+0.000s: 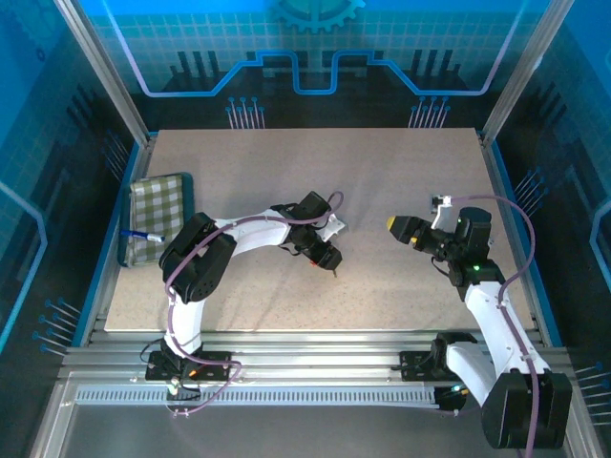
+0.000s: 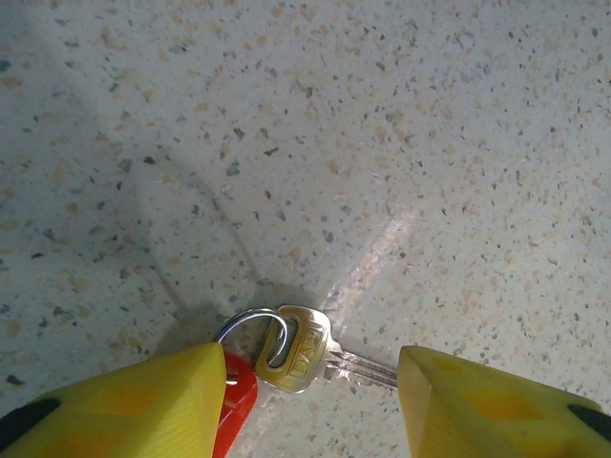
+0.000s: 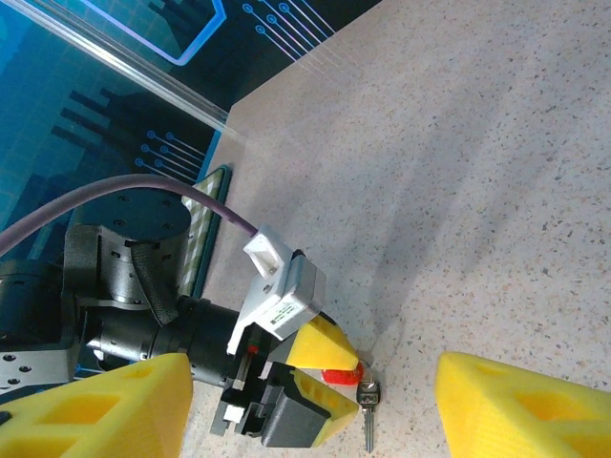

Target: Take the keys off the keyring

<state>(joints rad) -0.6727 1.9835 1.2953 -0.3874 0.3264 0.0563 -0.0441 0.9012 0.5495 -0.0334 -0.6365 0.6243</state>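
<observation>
A silver key (image 2: 296, 348) lies flat on the speckled table, its head threaded on a thin keyring (image 2: 250, 320) that also carries a red tag (image 2: 237, 401). My left gripper (image 2: 313, 370) is low over the table and open. Its yellow fingers (image 2: 134, 401) stand on either side of the key, and the left one covers part of the red tag. From the right wrist view, the left gripper (image 3: 355, 384) has the red tag (image 3: 339, 375) at its tips and the key (image 3: 368, 401) just beside them. My right gripper (image 1: 399, 229) hovers open to the right, holding nothing.
A green checked cloth (image 1: 158, 218) with a blue pen (image 1: 143, 236) on it lies at the table's left edge. Blue enclosure walls and aluminium posts surround the table (image 1: 315, 162). The right arm stands above the right half.
</observation>
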